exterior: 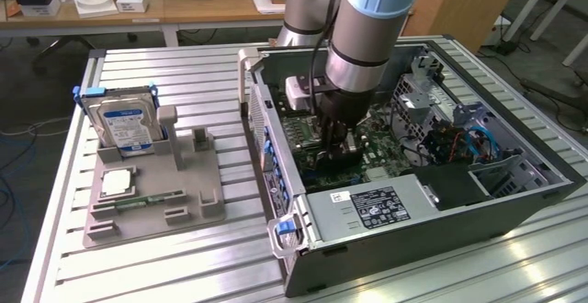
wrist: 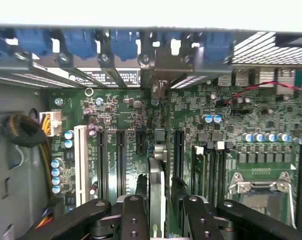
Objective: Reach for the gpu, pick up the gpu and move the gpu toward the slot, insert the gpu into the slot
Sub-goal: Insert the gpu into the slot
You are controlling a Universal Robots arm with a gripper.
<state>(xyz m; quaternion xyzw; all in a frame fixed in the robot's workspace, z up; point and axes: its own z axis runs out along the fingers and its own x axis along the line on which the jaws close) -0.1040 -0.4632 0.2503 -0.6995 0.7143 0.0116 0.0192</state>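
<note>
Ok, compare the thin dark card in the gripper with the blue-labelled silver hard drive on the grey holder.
The thin dark gpu card sits edge-on between the gripper fingers, inside the open computer case over the green motherboard. The blue-labelled silver hard drive stands free in the grey holder outside the case, on the exterior view's left. The card looks far thinner than the boxy drive. Both stand on edge.
</note>
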